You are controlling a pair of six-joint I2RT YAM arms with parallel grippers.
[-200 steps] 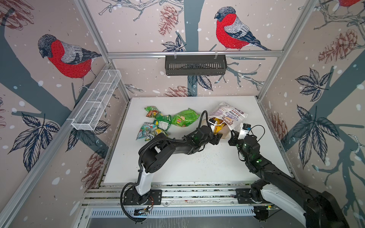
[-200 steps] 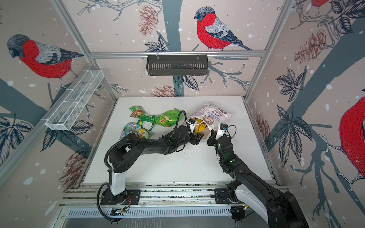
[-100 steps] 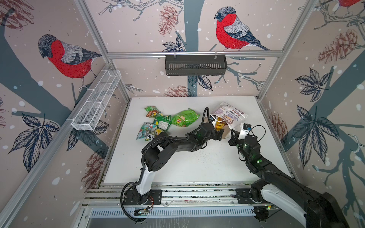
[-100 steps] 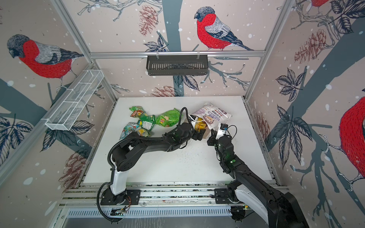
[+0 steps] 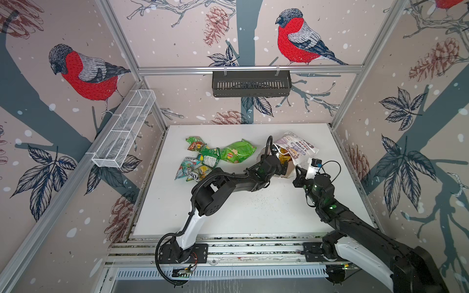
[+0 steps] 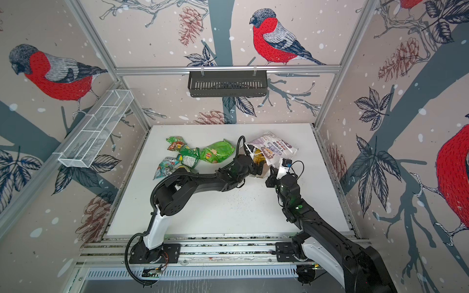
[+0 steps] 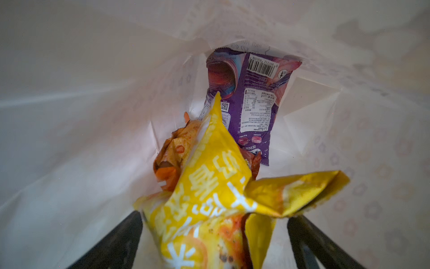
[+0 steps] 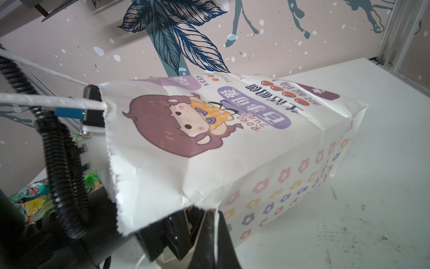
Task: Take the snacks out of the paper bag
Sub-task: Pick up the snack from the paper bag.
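At 2 o'clock on the white worktop (image 5: 241,210): white paper carrier bag with purple cartoon print (image 5: 298,148), on its side, mouth toward 8 o'clock, long axis 8-to-2. At 10 o'clock, already out: heap of mostly green crinkly foil packets (image 5: 210,158).

Inside the mouth: left fingers (image 5: 282,166), spread wide, gripping nothing. From the left wrist: crumpled yellow foil packet (image 7: 209,198) dead ahead of them, near end between the two, long axis roughly along the reach, so straddled, not crossed. Deeper in: scrunched orange foil packet (image 7: 172,149). Deepest, near the bag's bottom fold: flat purple foil packet with barcode (image 7: 246,104).

At the mouth's 5 o'clock corner: right fingers (image 5: 297,172), pinched shut on the bag's lower paper edge, apparently pinning it.

Judged step: grab of the yellow packet, left arm nearest and the only one inside. Calls for closing straight on it, then a pull back toward 8 o'clock. Risks: thin foil slipping out, or the bag dragging along if the pin loosens. Probably past halfway: three packets visible inside.
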